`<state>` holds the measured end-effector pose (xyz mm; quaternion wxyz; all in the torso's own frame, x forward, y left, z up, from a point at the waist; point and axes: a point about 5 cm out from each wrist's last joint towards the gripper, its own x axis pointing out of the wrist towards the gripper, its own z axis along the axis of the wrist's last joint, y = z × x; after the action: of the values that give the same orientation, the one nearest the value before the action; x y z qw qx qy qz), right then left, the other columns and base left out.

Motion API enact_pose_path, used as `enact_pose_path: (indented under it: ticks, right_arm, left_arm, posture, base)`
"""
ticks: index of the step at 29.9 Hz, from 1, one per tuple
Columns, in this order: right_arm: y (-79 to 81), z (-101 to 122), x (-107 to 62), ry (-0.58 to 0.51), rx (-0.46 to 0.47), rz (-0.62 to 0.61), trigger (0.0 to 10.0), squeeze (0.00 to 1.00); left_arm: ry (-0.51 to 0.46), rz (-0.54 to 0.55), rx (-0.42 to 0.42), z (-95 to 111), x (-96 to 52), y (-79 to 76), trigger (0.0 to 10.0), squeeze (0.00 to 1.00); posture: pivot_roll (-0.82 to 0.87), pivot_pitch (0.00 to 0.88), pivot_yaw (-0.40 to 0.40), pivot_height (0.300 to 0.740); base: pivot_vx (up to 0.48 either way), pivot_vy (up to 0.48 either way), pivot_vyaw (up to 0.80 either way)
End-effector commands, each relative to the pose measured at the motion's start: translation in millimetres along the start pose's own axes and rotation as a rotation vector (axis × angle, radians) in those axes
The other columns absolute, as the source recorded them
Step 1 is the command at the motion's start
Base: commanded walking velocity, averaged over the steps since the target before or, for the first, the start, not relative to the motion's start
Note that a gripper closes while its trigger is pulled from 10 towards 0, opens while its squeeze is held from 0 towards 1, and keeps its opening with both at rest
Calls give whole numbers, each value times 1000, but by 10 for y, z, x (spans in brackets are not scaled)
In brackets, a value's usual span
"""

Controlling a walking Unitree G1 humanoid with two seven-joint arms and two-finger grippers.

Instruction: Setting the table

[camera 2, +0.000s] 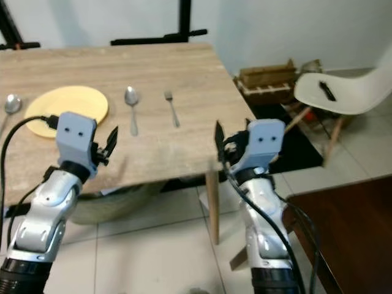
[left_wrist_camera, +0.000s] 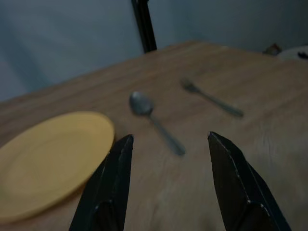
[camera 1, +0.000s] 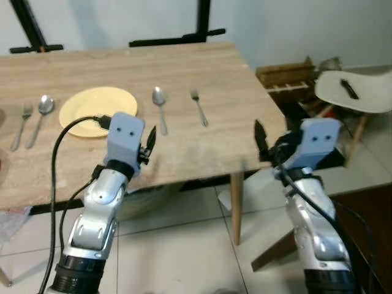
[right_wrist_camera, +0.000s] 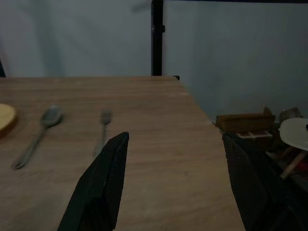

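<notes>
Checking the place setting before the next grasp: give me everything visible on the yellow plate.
The yellow plate is round, shallow and plain, with a smooth surface that could be plastic or glazed ceramic. It lies flat and empty on the wooden table, toward the robot's left. A spoon lies apart from it on its right side, and another spoon on its left. The left gripper, fingers open, hovers near its right edge without touching; a black cable crosses in front of it in the head views.

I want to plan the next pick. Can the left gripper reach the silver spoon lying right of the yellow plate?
Probably yes. The left gripper is open above the wooden table, the silver spoon lies just ahead, nothing between.
</notes>
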<state>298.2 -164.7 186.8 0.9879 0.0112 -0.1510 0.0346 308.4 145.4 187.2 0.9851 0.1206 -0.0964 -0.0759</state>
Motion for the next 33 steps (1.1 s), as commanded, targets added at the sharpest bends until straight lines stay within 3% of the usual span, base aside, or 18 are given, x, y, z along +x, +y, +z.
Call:
enact_pose_path:
  ticks: [1, 33]
  right_arm:
    - [38, -25, -12, 11, 2, 9, 10000, 0]
    - [26, -31, -19, 17, -5, 5, 10000, 0]
  left_arm:
    - [22, 4, 8, -53, -17, 18, 10000, 0]
    - [20, 2, 0, -45, -12, -8, 10000, 0]
  posture:
    - [-121, 0, 29, 740]
    - [-128, 0, 27, 740]
  base:
    - [-322, 0, 0]
    - [-322, 0, 0]
